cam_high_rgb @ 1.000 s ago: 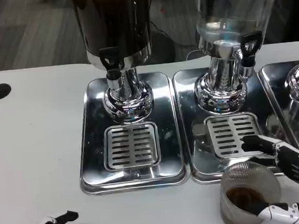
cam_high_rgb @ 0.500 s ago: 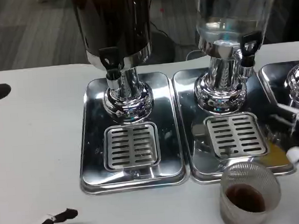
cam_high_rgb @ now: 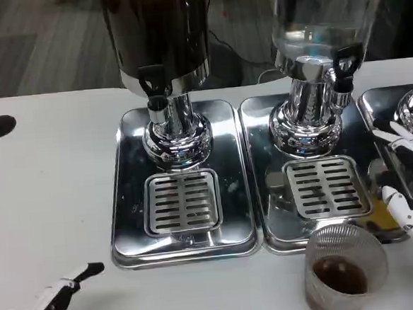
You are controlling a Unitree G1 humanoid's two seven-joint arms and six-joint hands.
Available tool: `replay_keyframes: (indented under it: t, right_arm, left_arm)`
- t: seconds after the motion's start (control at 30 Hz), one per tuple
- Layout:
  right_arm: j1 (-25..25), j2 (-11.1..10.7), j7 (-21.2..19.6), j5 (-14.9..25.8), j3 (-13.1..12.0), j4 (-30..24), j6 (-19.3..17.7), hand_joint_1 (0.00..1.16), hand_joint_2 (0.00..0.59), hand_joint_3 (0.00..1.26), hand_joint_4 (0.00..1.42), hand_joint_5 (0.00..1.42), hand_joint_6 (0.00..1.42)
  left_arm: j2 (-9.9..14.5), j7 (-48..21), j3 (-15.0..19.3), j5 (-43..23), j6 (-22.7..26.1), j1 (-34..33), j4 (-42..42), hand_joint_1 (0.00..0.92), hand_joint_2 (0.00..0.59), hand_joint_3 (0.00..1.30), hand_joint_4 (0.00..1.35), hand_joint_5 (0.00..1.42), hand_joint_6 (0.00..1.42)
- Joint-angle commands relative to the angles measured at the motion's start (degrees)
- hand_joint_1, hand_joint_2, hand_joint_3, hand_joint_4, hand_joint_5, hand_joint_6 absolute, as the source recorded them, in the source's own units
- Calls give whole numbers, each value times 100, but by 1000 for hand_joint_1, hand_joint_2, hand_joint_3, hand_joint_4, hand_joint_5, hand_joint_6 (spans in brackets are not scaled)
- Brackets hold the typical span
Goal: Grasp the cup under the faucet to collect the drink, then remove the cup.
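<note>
The right hand (cam_high_rgb: 407, 183) is cut off by the picture's edge, so only some white and black fingers show. They are spread apart and hold nothing. The left hand (cam_high_rgb: 57, 304) is cut off too, at the bottom corner; its fingers are apart and hold nothing. The tops of both drink tanks run out of the picture.

The cup (cam_high_rgb: 344, 267) stands on the white bench (cam_high_rgb: 47, 201), just below and to the inner side of the right hand, near it but not touching. It is far across from the left hand. The cup is clear, ribbed plastic, round, with a little brown drink in the bottom (its lower edge is cut off).

Beyond the cup is a shiny metal tray (cam_high_rgb: 275, 221) with a slotted grate (cam_high_rgb: 326, 186), under a faucet (cam_high_rgb: 342, 67) with a black handle. A second tray (cam_high_rgb: 129, 217) sits ahead of the left hand.
</note>
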Motion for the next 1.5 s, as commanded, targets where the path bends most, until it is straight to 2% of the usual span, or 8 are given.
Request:
replay_keyframes:
  t: [0.03, 0.27, 0.4, 0.6, 0.77, 1.07, 1.5]
  right_arm:
    - [258, -49, -528, -470, 54, -123, 6, 458, 586, 190, 66, 94, 9]
    - [600, 61, -1037, -835, 70, -305, 417, 489, 586, 190, 66, 72, 0]
    - [704, 35, -1180, -994, 129, -386, 630, 501, 586, 190, 66, 60, 0]
    - [804, 3, -1231, -1072, 225, -400, 872, 508, 586, 190, 66, 54, 0]
    - [911, -60, -1339, -1161, 245, -440, 927, 514, 586, 190, 66, 50, 0]
    - [1039, -116, -1403, -1034, 226, -467, 915, 519, 586, 197, 66, 48, 0]
    - [1073, -101, -1409, -838, 181, -464, 917, 514, 586, 199, 71, 59, 0]
  left_arm:
    - [-71, 549, 9, 620, -233, -16, 59, 0, 145, 221, 111, 157, 432]
    - [-112, 896, -82, 1454, 93, -230, -5, 0, 137, 176, 52, 91, 326]
    - [18, 732, -121, 1763, 422, -547, 24, 0, 138, 164, 38, 77, 317]
    - [325, 455, -65, 1694, 720, -1045, 98, 0, 139, 156, 30, 73, 316]
    - [454, 292, -61, 1601, 864, -1221, 63, 0, 140, 145, 20, 72, 316]
    - [541, 228, -55, 1444, 896, -1210, -7, 0, 140, 142, 22, 72, 316]
    - [518, 268, -144, 1417, 911, -1163, -7, 0, 140, 153, 32, 72, 334]
